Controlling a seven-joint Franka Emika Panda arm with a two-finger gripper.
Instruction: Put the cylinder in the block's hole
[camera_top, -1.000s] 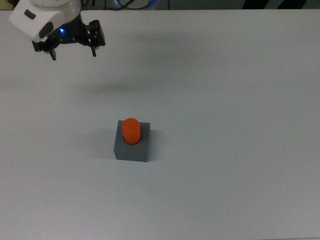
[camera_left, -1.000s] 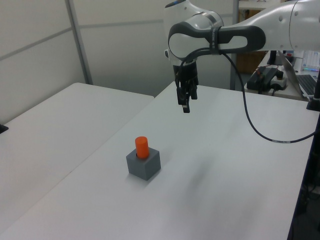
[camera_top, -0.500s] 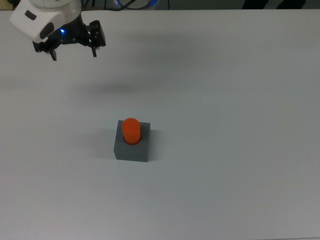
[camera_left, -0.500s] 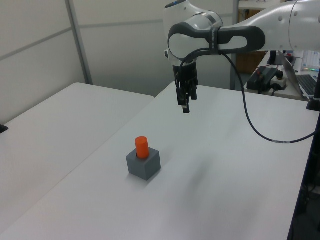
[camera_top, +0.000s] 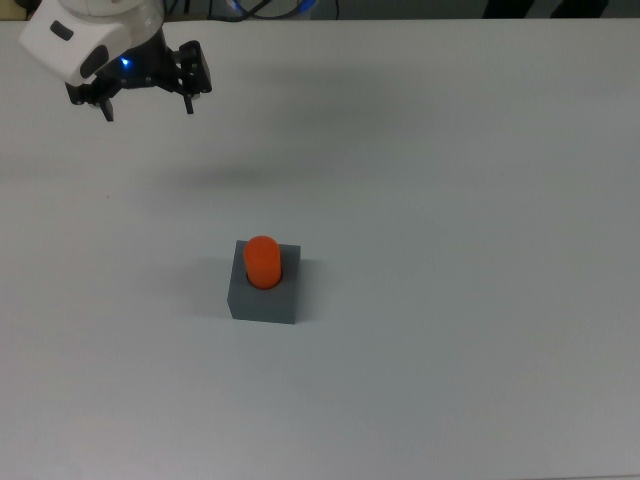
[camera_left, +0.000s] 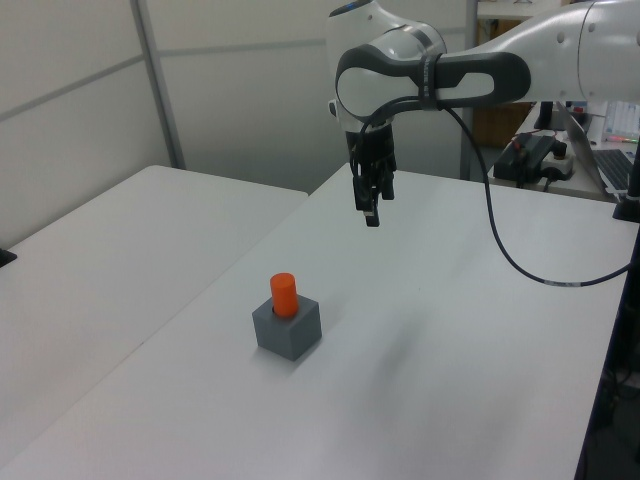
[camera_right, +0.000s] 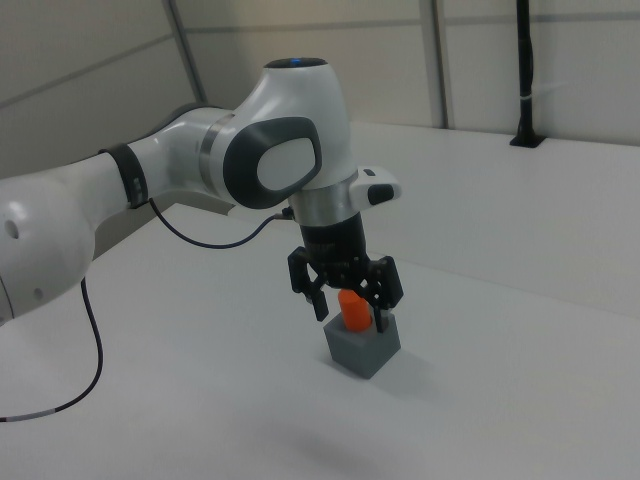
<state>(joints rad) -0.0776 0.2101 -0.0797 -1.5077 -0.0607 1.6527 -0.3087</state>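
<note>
The orange cylinder (camera_left: 283, 294) stands upright in the hole on top of the grey block (camera_left: 287, 329), so the job looks done and I think the arm needs to do nothing more than keep away. The pincer (camera_top: 147, 101) hangs high in the air with its two fingers spread apart and nothing between them. The block and cylinder sit on the white surface (camera_top: 470, 250) well below the pincer and well apart from it, toward the top view's lower right.

The orange cylinder (camera_left: 283, 294) is seen standing upright in the grey block (camera_left: 287, 329) on the white table (camera_left: 430, 340). The gripper (camera_left: 369, 208) is held high above, well apart.
</note>
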